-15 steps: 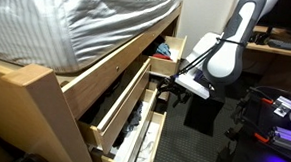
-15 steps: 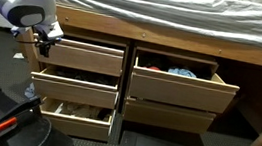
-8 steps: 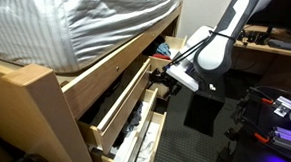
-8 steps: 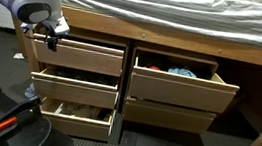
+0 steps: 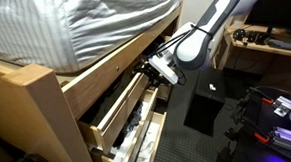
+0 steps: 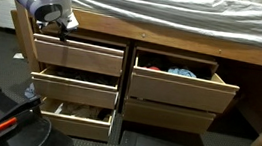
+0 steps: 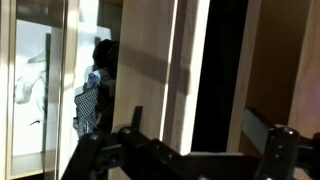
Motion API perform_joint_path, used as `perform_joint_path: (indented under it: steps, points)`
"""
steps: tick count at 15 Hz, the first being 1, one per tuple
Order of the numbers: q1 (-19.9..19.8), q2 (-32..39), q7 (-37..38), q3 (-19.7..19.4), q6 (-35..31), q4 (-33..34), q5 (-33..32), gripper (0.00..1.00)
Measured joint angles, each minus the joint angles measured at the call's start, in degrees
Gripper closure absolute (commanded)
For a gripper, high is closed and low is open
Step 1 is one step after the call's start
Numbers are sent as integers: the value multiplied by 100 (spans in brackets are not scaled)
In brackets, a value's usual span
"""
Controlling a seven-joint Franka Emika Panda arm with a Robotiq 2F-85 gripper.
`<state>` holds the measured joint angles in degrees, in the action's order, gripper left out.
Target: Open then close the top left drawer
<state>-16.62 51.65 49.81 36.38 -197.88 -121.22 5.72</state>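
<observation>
Up and toward the bed (image 6: pixel 176 33) the pincer (image 6: pixel 64 30) has moved. Its fingers (image 7: pixel 260 130) stand wide apart, holding nothing, just by the top left drawer (image 6: pixel 78 56). That one sticks out a little, less than the two drawers (image 6: pixel 74 88) below.

In an exterior view the arm (image 5: pixel 206 34) slants from upper right to the centre; its gripper (image 5: pixel 153 71) holds the fingers (image 7: pixel 260 130) wide apart.

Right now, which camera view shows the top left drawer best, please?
An exterior view shows the top left drawer front-on and whole. In an exterior view from the side, the drawer is edge-on; the wrist view shows close wood, some clothes and the gripper's fingers.
</observation>
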Motion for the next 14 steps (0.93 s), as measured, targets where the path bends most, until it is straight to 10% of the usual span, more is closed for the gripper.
perform_joint_path:
  steps: [14]
  points:
    - [53, 480, -72, -41, 0, 810, 110, 0]
